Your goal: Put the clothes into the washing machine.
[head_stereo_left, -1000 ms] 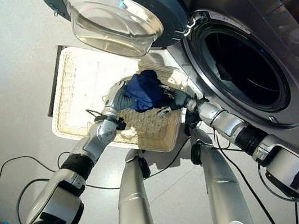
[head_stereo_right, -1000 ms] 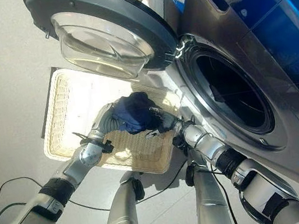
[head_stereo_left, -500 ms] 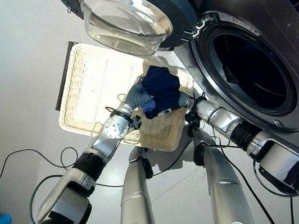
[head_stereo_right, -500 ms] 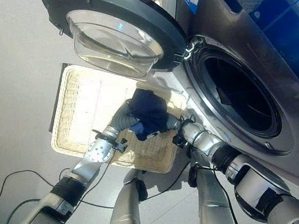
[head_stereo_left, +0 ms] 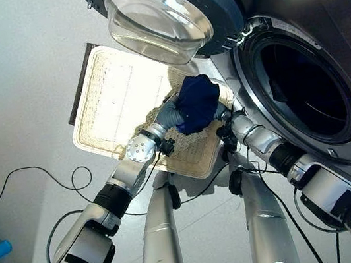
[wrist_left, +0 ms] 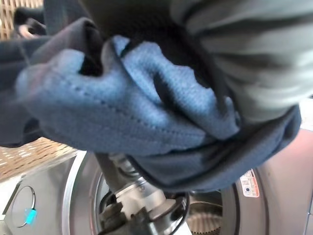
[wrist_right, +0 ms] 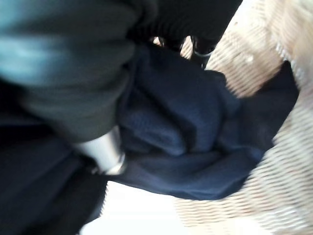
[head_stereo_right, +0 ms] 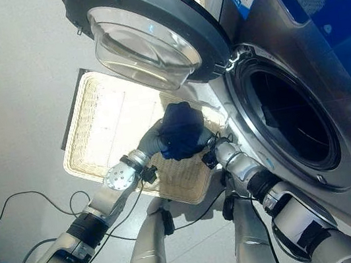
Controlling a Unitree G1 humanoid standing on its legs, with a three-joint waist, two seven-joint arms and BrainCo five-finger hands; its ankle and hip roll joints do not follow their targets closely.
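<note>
**Dark blue garment lifted over wicker basket**

Held bunched in left hand [head_stereo_left: 171,113], right hand [head_stereo_left: 225,118] closing on it, fingers of both buried in soft knit folds of the garment [head_stereo_left: 196,103], grip impossible to judge. Below, shallow rectangular woven basket [head_stereo_left: 111,98], pale. Just beside, grey washing machine [head_stereo_left: 319,28], round glass-bowled door [head_stereo_left: 163,13] swung open above basket, drum opening [head_stereo_left: 306,91] dark.

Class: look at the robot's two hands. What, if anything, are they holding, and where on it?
The left hand holds a bunched dark blue garment, the right hand closing on it from the opposite side, above the wicker basket.
</note>
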